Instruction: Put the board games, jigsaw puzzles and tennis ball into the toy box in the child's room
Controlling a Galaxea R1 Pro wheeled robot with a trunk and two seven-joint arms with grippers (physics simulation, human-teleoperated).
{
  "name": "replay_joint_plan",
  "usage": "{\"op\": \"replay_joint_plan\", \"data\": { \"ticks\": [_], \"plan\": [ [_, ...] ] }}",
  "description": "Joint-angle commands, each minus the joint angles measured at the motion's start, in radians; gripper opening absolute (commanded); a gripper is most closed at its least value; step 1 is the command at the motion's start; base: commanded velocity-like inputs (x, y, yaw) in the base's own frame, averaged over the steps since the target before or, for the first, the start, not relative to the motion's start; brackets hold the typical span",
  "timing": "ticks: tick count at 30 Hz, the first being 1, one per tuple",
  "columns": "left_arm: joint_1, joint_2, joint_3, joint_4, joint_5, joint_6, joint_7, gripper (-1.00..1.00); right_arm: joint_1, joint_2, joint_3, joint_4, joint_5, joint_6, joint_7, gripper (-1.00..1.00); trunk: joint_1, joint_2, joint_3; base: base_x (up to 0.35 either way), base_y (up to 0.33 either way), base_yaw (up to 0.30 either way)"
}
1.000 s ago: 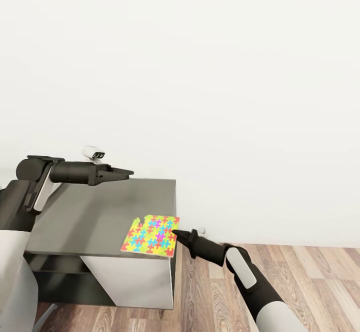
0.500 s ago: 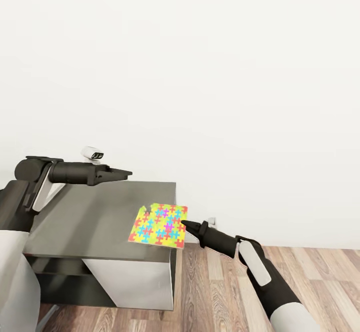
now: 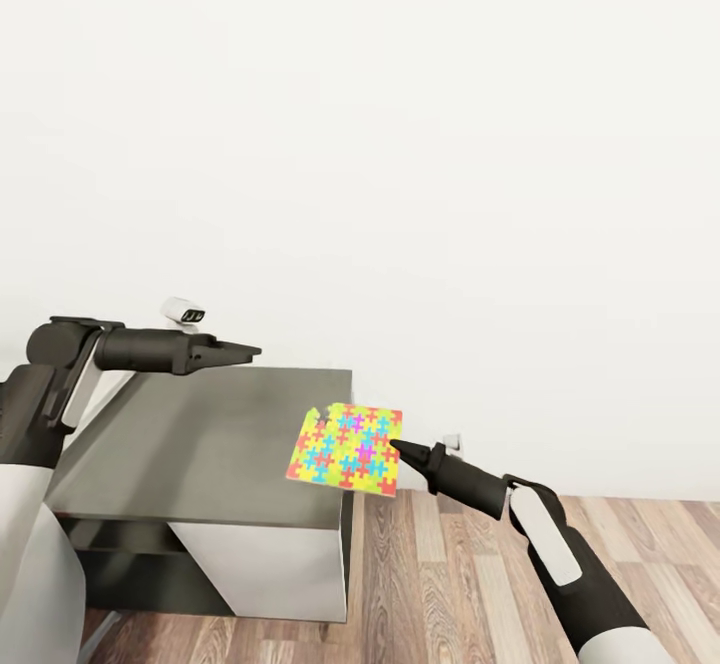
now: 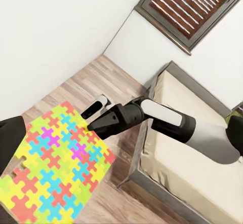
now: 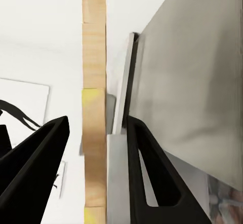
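The thin, stiff, multicolour jigsaw-patterned square tile (image 3: 347, 446), probably light and slippery, juts past the grey tabletop (image 3: 190, 444) corner, pinched edgewise at its outer edge by the right gripper (image 3: 392, 445); the left gripper (image 3: 250, 350) hovers empty, wide open.

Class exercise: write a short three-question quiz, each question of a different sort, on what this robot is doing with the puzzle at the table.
1. True or false: the jigsaw puzzle lies in the middle of the table.
2. Which arm's gripper pinches the jigsaw puzzle's edge? A) left B) right
3. Fill in: the floor is made of ____ planks.

Key: 1 false, it juts past the table's end; 2 B, the right gripper; 3 wood.
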Motion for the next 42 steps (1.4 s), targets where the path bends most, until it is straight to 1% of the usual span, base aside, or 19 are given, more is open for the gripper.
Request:
{"op": "replay_joint_plan", "data": {
  "ticks": [1,4,7,8,15,17,20,22,26,32,37,42],
  "plan": [
    [0.000,0.000,-0.003,0.000,0.000,0.011,-0.004,1.00,0.005,-0.004,-0.009,-0.004,0.000,0.001,0.006,-1.00,-0.004,0.007,0.002,0.000,0.000,0.000],
    [0.007,-0.001,-0.004,0.000,-0.002,0.011,-0.004,1.00,0.012,-0.005,-0.027,-0.006,0.000,-0.001,0.046,-1.00,-0.015,0.028,0.012,0.000,0.000,0.000],
    [0.029,-0.006,-0.005,0.000,-0.004,0.011,-0.004,1.00,0.019,-0.007,-0.036,-0.005,0.003,-0.004,0.105,-1.00,-0.027,0.049,0.021,0.000,0.000,0.000],
    [0.036,-0.006,-0.005,0.000,-0.004,0.011,-0.004,1.00,0.021,-0.009,-0.040,-0.005,0.003,-0.003,0.113,-1.00,-0.031,0.056,0.024,0.000,0.000,0.000],
    [0.128,-0.011,-0.004,0.001,-0.002,0.011,-0.004,1.00,0.033,-0.052,-0.074,-0.004,0.002,0.000,0.126,-1.00,-0.058,0.105,0.046,0.000,0.000,0.000],
    [0.153,-0.012,0.001,0.001,-0.002,0.011,-0.004,1.00,0.041,-0.058,-0.087,-0.004,0.002,0.000,0.126,-1.00,-0.065,0.119,0.052,0.000,0.000,0.000],
    [0.174,-0.011,0.006,0.001,-0.001,0.008,-0.004,1.00,0.049,-0.061,-0.115,-0.004,0.002,0.001,0.126,-1.00,-0.077,0.140,0.062,0.000,0.000,0.000],
    [0.190,-0.012,0.007,0.002,-0.002,0.002,-0.004,1.00,0.051,-0.062,-0.126,-0.004,0.003,0.001,0.126,-1.00,-0.084,0.154,0.068,0.000,0.000,0.000],
    [0.202,-0.012,0.010,-0.006,-0.003,-0.002,-0.004,1.00,0.052,-0.060,-0.133,-0.004,0.004,-0.003,0.124,-1.00,-0.100,0.182,0.083,0.000,0.000,-0.011],
    [0.204,-0.013,0.008,-0.008,-0.004,-0.001,-0.004,1.00,0.053,-0.061,-0.137,0.001,0.005,-0.002,0.125,-1.00,-0.123,0.224,0.106,0.000,0.000,-0.059],
    [0.205,-0.013,0.008,-0.008,-0.005,0.000,-0.004,1.00,0.048,-0.062,-0.162,-0.001,0.003,0.002,0.126,-1.00,-0.142,0.259,0.123,0.000,0.000,-0.006],
    [0.205,-0.013,0.009,-0.007,-0.003,0.000,-0.004,1.00,0.047,-0.063,-0.163,-0.002,0.002,0.003,0.127,-1.00,-0.161,0.294,0.138,0.000,0.000,0.000]
  ]
}}
